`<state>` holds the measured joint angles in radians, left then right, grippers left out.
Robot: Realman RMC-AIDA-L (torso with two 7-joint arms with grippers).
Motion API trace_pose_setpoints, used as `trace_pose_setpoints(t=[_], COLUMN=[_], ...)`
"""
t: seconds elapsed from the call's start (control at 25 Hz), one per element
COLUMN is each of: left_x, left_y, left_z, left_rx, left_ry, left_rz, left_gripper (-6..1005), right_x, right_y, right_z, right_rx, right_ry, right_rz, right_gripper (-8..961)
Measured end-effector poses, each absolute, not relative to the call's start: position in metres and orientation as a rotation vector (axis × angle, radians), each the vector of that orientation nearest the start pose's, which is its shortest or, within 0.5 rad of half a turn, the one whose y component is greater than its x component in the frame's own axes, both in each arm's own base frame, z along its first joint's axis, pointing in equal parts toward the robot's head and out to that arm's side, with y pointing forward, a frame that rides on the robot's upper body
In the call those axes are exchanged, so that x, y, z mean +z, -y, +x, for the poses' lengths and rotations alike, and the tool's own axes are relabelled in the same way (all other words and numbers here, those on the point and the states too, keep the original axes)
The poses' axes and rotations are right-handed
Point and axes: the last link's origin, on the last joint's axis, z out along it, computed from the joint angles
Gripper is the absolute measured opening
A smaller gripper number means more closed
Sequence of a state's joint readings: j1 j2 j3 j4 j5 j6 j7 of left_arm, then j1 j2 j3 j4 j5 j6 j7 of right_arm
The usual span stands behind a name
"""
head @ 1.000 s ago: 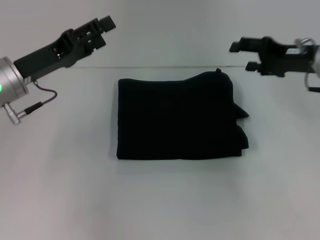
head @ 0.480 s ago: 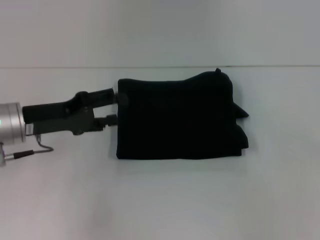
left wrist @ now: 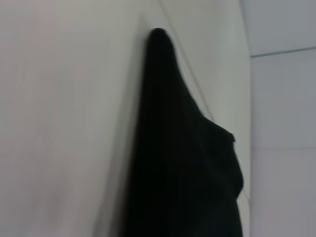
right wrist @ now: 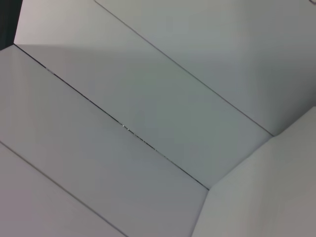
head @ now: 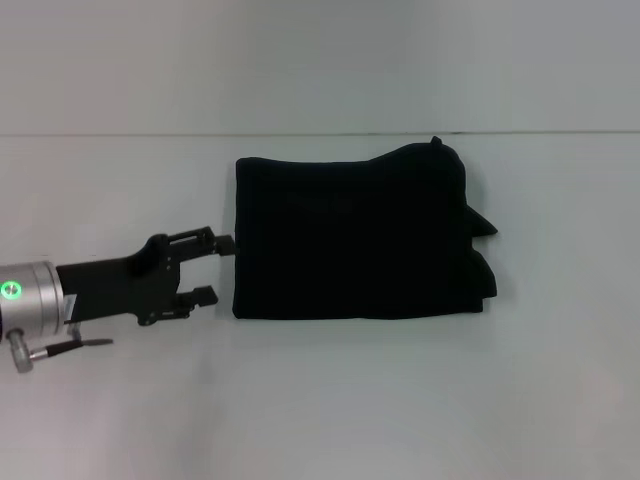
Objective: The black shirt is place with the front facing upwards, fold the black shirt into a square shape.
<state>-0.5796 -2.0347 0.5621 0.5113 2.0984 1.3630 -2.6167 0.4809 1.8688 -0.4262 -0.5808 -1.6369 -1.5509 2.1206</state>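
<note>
Head view: the large plain black fabric shirt (head: 355, 238) lies folded mid-desk (head: 320, 400); the released left pincer (head: 212, 268) beside its edge could snag and unfold a layer.

Bare table (head: 420, 400) all round black shirt (head: 355, 240); left gripper (head: 212, 268) beside it.

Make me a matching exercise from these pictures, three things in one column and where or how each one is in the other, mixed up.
Things:
1. black shirt
2. left gripper
3. right gripper

States:
A. out of the head view
B. folded into a rough rectangle in the middle of the table
C. open, at the shirt's left edge, near its front corner

Pairs: 1-B, 2-C, 3-A
</note>
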Motion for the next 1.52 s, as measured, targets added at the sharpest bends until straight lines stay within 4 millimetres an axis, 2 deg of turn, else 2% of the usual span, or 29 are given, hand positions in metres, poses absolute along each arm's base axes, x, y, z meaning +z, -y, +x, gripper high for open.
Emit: trace_pose_setpoints(t=[0.32, 0.6, 0.8, 1.28, 1.36, 1.52], left_x=[-0.015, -0.032, -0.033, -0.037, -0.037, -0.037], left_y=[-0.349, -0.357, -0.362, -0.366, -0.366, -0.366], left_z=[-0.301, -0.294, -0.291, -0.285, -0.285, -0.285], left_rx=[0.825, 0.692, 0.697, 0.688, 0.689, 0.691], left_ry=[-2.511, -2.51, -2.507, -2.504, -2.503, -2.503], left_rz=[1.928, 2.061, 2.103, 2.134, 2.136, 2.134], left_gripper=[843, 844, 844, 738, 466, 296], right_x=[0.148, 0.148, 0.149, 0.15, 0.15, 0.15], right_y=[-0.362, -0.363, -0.36, -0.358, -0.358, -0.358], right_z=[0.294, 0.294, 0.297, 0.301, 0.301, 0.301], right_rx=[1.401, 1.404, 1.404, 1.418, 1.418, 1.419], right_ry=[-1.407, -1.405, -1.413, -1.421, -1.421, -1.421], right_rz=[-1.941, -1.935, -1.92, -1.895, -1.894, -1.892], right_gripper=[915, 915, 915, 915, 915, 915])
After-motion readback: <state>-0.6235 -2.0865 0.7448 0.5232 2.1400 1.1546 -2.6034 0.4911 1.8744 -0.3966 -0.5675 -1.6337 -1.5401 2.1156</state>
